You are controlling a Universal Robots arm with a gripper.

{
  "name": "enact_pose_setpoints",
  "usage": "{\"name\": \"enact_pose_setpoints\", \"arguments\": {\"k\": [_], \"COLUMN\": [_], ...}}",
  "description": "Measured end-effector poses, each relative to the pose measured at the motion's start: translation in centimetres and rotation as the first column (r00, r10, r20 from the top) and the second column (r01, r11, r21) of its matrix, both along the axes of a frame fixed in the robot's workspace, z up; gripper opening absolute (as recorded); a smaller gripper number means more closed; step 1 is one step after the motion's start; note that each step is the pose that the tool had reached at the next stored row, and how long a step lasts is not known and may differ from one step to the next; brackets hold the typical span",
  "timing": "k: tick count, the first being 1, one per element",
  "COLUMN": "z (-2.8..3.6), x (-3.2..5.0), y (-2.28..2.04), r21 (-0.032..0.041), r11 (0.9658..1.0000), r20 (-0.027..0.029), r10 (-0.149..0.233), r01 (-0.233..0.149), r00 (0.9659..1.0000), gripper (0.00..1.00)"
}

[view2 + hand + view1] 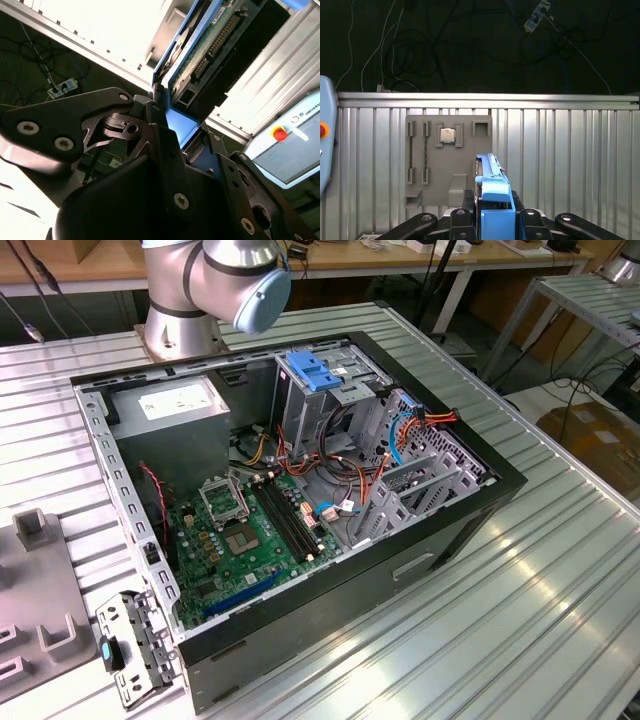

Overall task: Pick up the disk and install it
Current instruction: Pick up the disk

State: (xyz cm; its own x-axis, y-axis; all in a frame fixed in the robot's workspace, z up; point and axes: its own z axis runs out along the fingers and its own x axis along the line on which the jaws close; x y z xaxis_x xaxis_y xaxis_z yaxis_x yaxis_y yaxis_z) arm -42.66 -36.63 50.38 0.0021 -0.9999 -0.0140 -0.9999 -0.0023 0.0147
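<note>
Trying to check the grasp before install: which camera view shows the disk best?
The second wrist view: the disk shows its green circuit board, connector and blue rail, clamped in the gripper. The first wrist view shows the disk edge-on, mostly blue rail. The exterior view shows the open computer case.

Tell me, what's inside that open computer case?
A green motherboard, a grey power supply, a blue-topped drive cage and coloured cables. Whatever lies beneath the cage and cables is hidden.

The computer case (460, 530) lies on the counter (560, 620), the arm base (180, 330) behind it, a tray (30, 570) at the exterior view's left; the disk (492, 180) sits in the end effector (495, 212)
</note>
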Motion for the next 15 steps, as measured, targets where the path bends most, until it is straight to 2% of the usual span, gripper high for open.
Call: {"name": "enact_pose_setpoints", "arguments": {"k": [15], "z": [0.00], "x": [2.56], "y": [0.00], "r21": [0.0000], "r11": [1.0000], "r20": [-0.0004], "r10": [0.000], "r01": [0.000], "r00": [1.0000], "gripper": [0.37]}}
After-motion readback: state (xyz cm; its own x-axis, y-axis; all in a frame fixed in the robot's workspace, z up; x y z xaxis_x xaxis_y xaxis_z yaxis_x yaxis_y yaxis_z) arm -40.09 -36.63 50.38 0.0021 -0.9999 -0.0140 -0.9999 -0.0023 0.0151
